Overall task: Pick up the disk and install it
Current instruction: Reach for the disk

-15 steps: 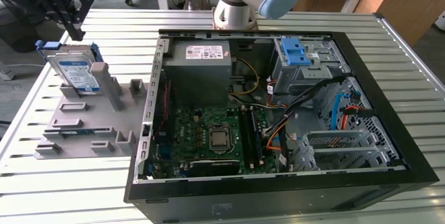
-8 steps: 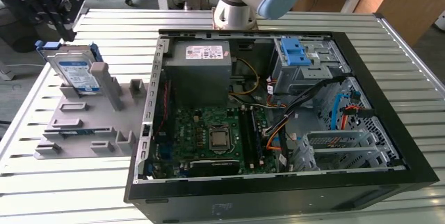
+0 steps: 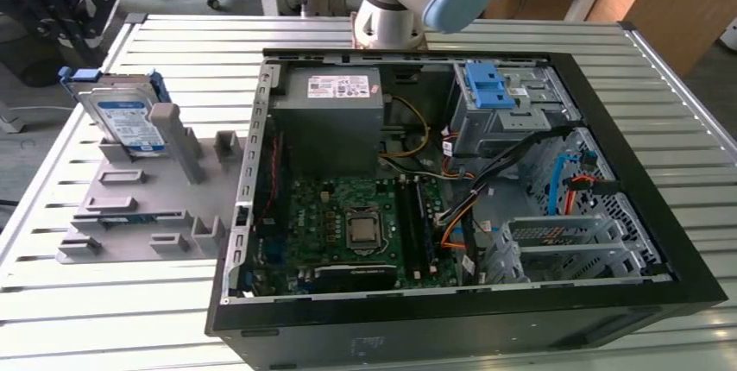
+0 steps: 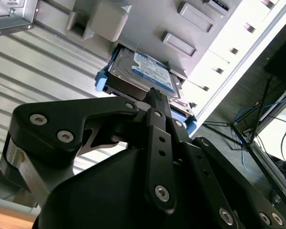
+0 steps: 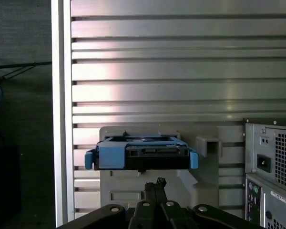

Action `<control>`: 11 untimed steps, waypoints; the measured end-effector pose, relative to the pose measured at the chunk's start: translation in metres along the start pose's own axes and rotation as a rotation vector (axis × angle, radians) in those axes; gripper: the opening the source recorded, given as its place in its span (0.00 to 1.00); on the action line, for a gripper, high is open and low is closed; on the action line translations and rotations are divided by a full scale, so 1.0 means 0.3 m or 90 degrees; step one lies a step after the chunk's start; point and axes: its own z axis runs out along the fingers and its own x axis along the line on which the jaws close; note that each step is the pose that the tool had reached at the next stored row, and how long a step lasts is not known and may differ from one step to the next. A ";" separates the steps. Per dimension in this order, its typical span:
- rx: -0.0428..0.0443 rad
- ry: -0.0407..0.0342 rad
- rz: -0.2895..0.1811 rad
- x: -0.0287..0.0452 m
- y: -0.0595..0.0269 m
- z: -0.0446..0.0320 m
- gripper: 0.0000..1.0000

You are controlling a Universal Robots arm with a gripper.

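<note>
Closed tool (image 5: pixel 156 183) just short of the disk (image 3: pixel 119 121) on its holder (image 3: pixel 150 188)

The disk leaned against a post (image 3: pixel 167 142) of the grey holder on the slatted tabletop (image 3: pixel 116 319), at the exterior view's left of the open computer case (image 3: pixel 461 330); the post hid its lower corner. In the first wrist view the tool, fingers drawn together on nothing, pointed at the disk's connector end, its label side out of sight

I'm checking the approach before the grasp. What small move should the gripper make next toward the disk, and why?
Probably open the gripper first: in the first wrist view its fingers look closed together, aimed at the disk but short of it, holding nothing. In the exterior view the disk leans in the grey fixture.
</note>
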 end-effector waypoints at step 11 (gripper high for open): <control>0.0022 -0.0001 0.000 0.097 0.033 0.017 0.11</control>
